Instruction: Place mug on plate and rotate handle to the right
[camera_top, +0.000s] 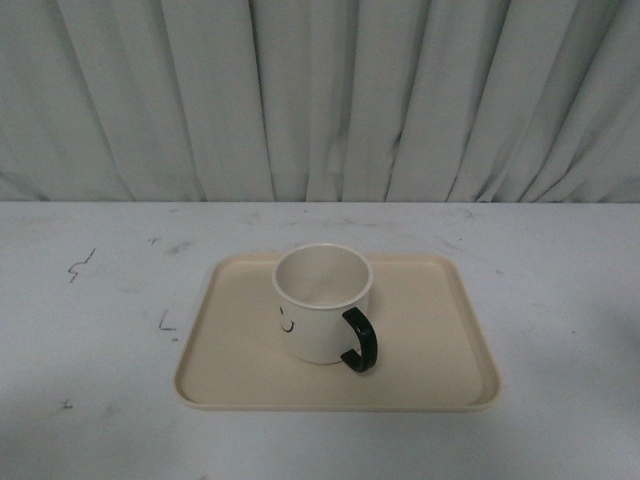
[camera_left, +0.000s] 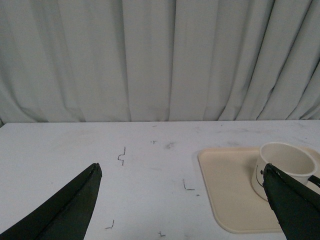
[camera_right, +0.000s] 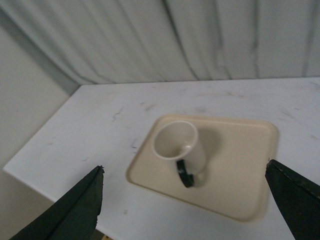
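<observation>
Centre frame, on white desk (camera_top: 100, 300): cream cylindrical mug (camera_top: 322, 305), glossy dark loop handle (camera_top: 360, 340), on beige round-cornered plate (camera_top: 440, 345). Tapered fingers (camera_left: 70, 210) released on left gripper (camera_left: 181, 166) and right gripper (camera_right: 185, 166).

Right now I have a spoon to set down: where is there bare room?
Tray: bare between handle and right rim; narrower strip left of the mug. Table beside the tray is bare. Crowded only at the mug.

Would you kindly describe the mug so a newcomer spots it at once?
On the scuffed white table, before the pleated curtain, lies a flat beige rectangular tray. Upright on it stands the cream-white cylindrical mug, alone, with a dark loop handle.
</observation>
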